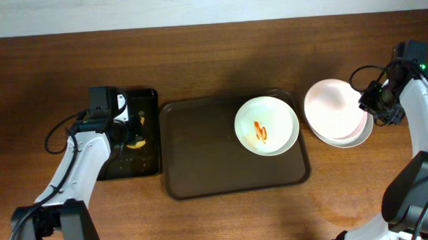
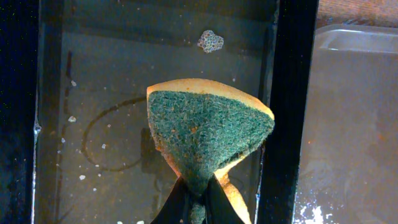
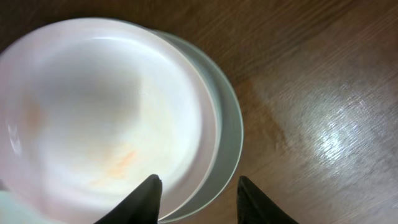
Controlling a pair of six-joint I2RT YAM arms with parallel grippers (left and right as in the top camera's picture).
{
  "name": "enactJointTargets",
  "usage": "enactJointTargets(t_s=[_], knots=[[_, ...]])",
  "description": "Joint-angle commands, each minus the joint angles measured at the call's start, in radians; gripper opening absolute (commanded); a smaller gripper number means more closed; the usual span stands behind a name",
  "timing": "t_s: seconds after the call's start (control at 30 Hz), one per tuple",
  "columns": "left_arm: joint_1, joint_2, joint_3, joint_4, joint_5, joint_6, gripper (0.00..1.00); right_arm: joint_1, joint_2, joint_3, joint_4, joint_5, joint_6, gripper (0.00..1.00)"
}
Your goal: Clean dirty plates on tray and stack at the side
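One white plate [image 1: 266, 126] with an orange smear lies at the right end of the brown tray [image 1: 202, 171]. Two more plates [image 1: 335, 113] are stacked on the table right of the tray; the top plate [image 3: 99, 106] shows a faint orange trace, and the lower plate's rim [image 3: 227, 143] sticks out beneath it. My right gripper [image 3: 198, 193] is open, its fingers held above the stack's right rim without pinching it. My left gripper [image 2: 198, 199] is shut on a green-and-yellow sponge [image 2: 208, 134] above the black tray [image 2: 93, 74].
The narrow black tray [image 1: 144, 101] stands just left of the brown tray and holds shallow water with specks and a bit of foam [image 2: 210, 42]. Bare wooden table [image 3: 323, 93] lies right of the plate stack.
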Motion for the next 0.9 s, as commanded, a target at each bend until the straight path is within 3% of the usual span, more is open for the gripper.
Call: enactJointTargets(t_s=[0.0, 0.1, 0.33, 0.53, 0.7, 0.87], knots=[[0.005, 0.008, 0.002, 0.0, 0.018, 0.015, 0.0, 0.013, 0.003, -0.002, -0.024, -0.115, -0.011, 0.41], [0.005, 0.008, 0.002, -0.001, 0.018, 0.015, 0.0, 0.068, 0.004, -0.003, -0.05, -0.328, -0.162, 0.41], [0.005, 0.008, 0.002, -0.002, 0.018, 0.015, 0.0, 0.303, 0.005, -0.145, -0.006, -0.329, -0.149, 0.4], [0.005, 0.008, 0.002, -0.004, 0.018, 0.015, 0.0, 0.364, 0.005, -0.327, 0.192, -0.329, -0.061, 0.22], [0.005, 0.008, 0.002, -0.004, 0.032, 0.015, 0.0, 0.395, 0.005, -0.425, 0.311, -0.33, -0.018, 0.21], [0.005, 0.008, 0.002, -0.005, 0.052, 0.012, 0.0, 0.442, 0.005, -0.431, 0.317, -0.33, -0.01, 0.07]])
